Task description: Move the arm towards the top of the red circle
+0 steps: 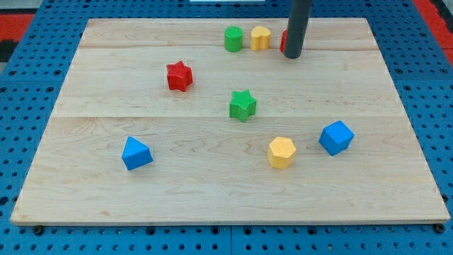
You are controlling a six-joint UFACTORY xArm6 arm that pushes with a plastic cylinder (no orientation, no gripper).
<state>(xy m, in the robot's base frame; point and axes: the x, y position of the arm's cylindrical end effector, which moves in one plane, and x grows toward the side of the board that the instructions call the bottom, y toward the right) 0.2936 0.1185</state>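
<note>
red circle (283,41): near the board's top edge, right of centre; only a thin red strip shows, my rod covers the rest.
my tip (291,55): on the board, touching or just beside the red circle at about its 5 o'clock; I cannot tell if they really touch.
grip: I have no fingers, only a straight dark rod, so nothing is grasped or released.
yellow block (260,37): rounded shape, just beside the red circle at its 9 o'clock.
green cylinder (233,38): just beside the yellow block, at its 9 o'clock.
red star (179,76): well apart from my tip, at its 8 o'clock.
green star (243,105): near the board's centre, at 7 o'clock from my tip.
yellow hexagon (282,151): at 6 o'clock from my tip, well apart.
blue block (335,137): angular, near the yellow hexagon at its 2 o'clock.
blue wedge (136,154): at the board's 8 o'clock, apart from all others.
board (106,191): light wood, on a blue perforated table (28,142).
</note>
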